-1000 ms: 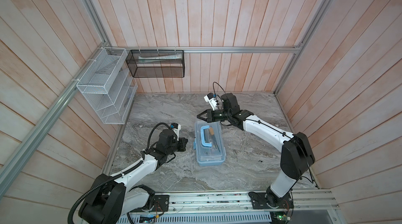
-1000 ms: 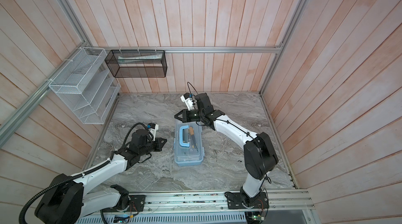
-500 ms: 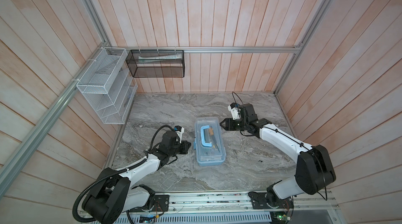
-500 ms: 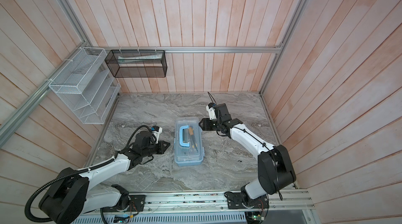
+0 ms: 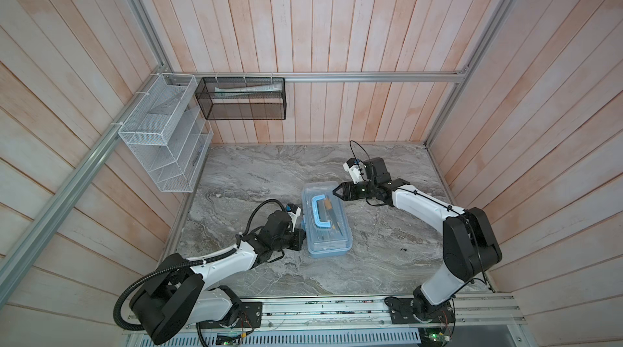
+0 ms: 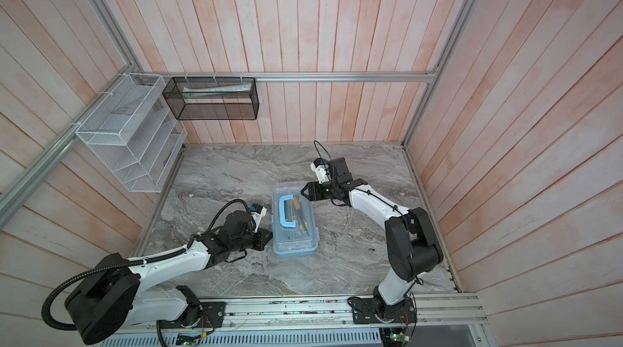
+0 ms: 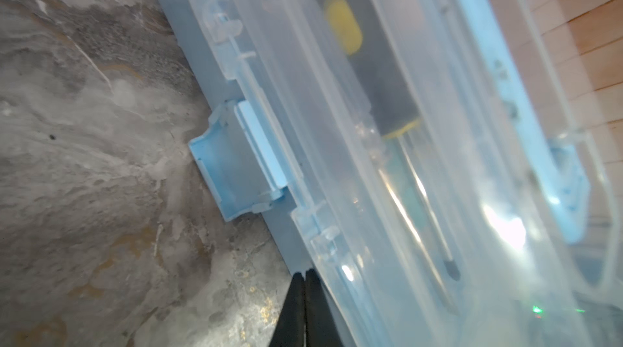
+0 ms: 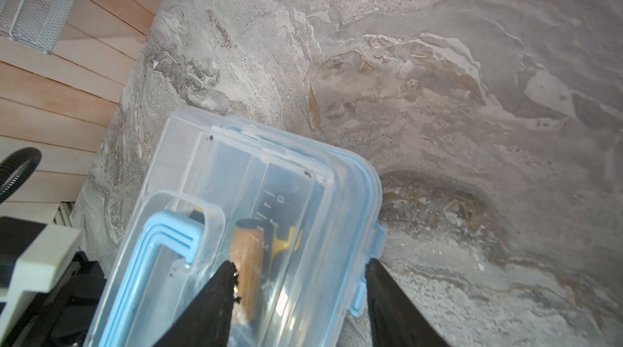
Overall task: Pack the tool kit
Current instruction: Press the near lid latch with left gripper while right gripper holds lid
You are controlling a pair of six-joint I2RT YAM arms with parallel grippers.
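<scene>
So the tool kit (image 5: pixel 332 240) has shifted slightly to the right since a second back, its near end most: it sits in the middle of the bench (image 5: pixel 253 173), lid down, blue handle (image 5: pixel 320 212) flat on top. The arms moved more. The right pincer (image 5: pixel 335 192) was hanging over the kit's far end a second ago, swung clear off the kit's right-arm side half a second ago, and has now come back in to the far corner on that same side. Its jaws are spread wide with nothing in them. From the right wrist view it (image 8: pixel 300 264) straddles the kit's edge, one finger (image 8: pixel 219 288) above the clear lid next to an orange-handled screwdriver (image 8: pixel 247 261) inside, the other finger (image 8: pixel 381 291) outside the wall just beside the blue latch (image 8: pixel 379 237). Can't tell if either finger actually touches the plastic. The left pincer (image 5: pixel 301 240) has crept in too: it was well off the kit's left-arm side before, and now it's right up against that long wall, nearer the kit's near end. Jaws pressed together, holding nothing. In the left wrist view its tips (image 7: pixel 305 274) sit at the base of the wall, a bit along from the blue latch (image 7: pixel 232 159) that juts out from that side. You can see yellow-and-black tool handles (image 7: pixel 340 25) through the lid there, blurry though.
</scene>
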